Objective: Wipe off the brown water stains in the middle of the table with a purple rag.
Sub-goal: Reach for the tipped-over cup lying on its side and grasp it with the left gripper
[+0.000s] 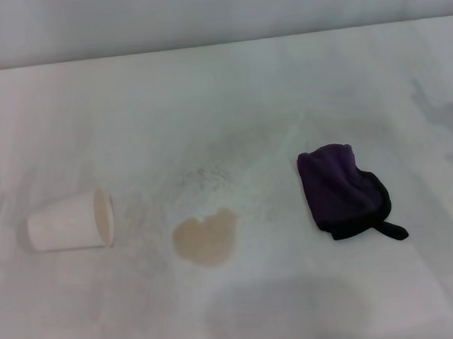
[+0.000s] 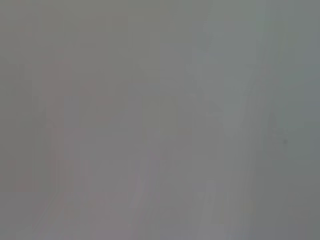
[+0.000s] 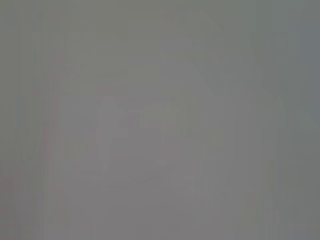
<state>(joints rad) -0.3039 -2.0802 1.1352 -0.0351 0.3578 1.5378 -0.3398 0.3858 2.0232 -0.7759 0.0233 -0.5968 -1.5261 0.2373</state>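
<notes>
Head view: brown water stains [image 1: 207,240] lower centre of the table [image 1: 230,93]; purple rag [image 1: 343,191] untouched at centre right; tipped paper cup [image 1: 71,221] left. Neither gripper visible, both open. Next: grasp rag.

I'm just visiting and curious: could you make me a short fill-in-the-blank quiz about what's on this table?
1. The paper cup lies on its ____.
2. The brown water stains sit between the cup and the ____ rag.
3. The rag's edging is ____.
4. Everything rests on a ____ table.

Missing words: side; purple; black; white.
</notes>
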